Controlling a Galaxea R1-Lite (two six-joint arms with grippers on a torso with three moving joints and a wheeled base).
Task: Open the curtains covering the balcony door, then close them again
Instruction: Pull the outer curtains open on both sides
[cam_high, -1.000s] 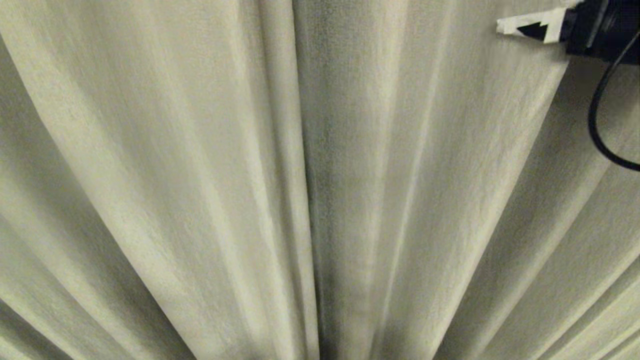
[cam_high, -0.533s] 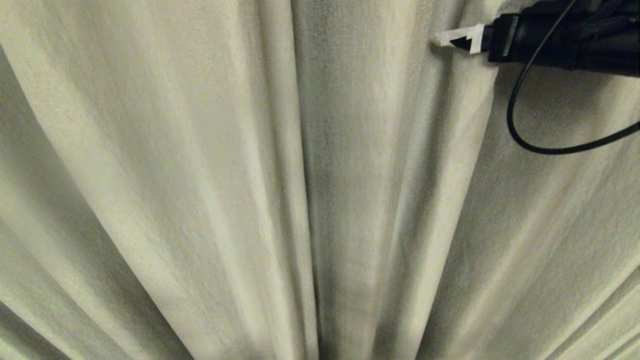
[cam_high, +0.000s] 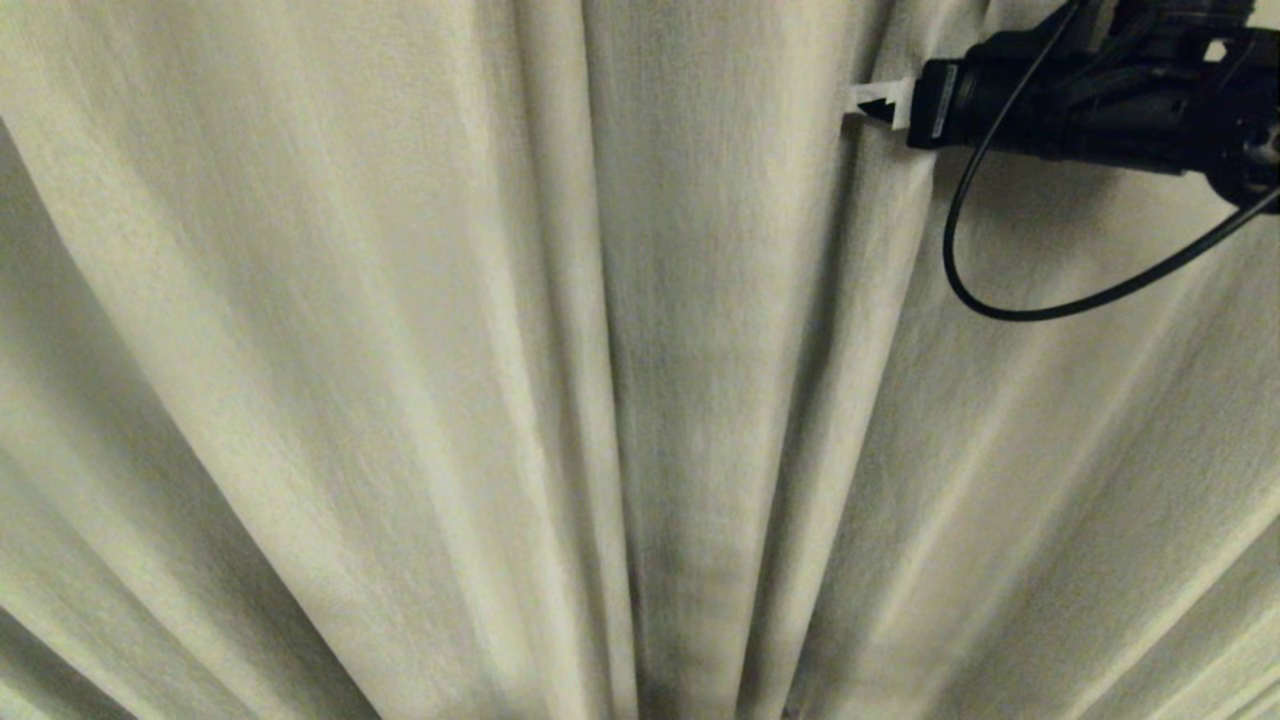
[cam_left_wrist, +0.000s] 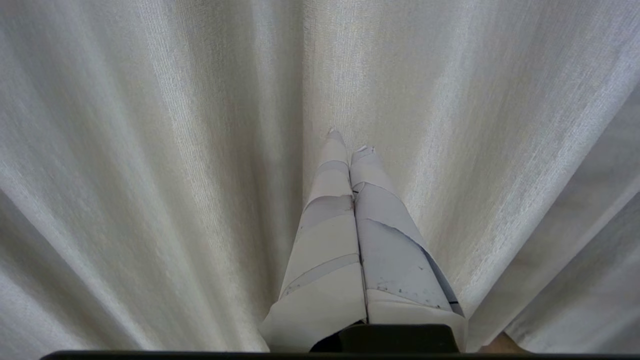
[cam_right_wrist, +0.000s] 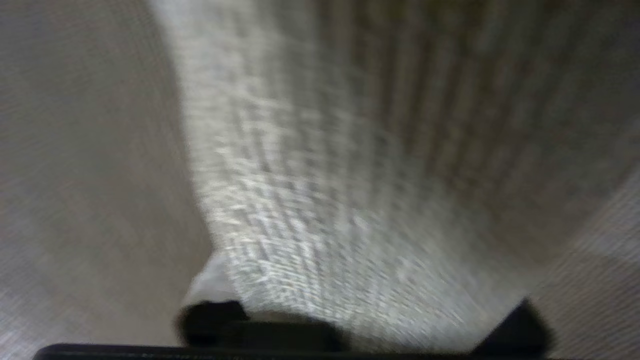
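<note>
Cream curtains (cam_high: 500, 350) fill your whole head view, pleats fanning out from the bottom centre toward the top, and nothing behind the fabric can be seen. Nearest to you, in the left wrist view, the left gripper (cam_left_wrist: 350, 150) points at the cloth with its white-taped fingers (cam_left_wrist: 330, 240) pressed together, holding nothing; the tips sit close to a pleat just beside a shadowed fold. Farther up, at the upper right of the head view, your right gripper (cam_high: 872, 103) reaches in from the right edge on a black arm, with a black cable (cam_high: 1000, 300) looping beneath it. Its white tip is buried in a fold. In the right wrist view a thick bunch of curtain (cam_right_wrist: 325, 210) lies between the fingers, but you cannot tell whether they grip it.
</note>
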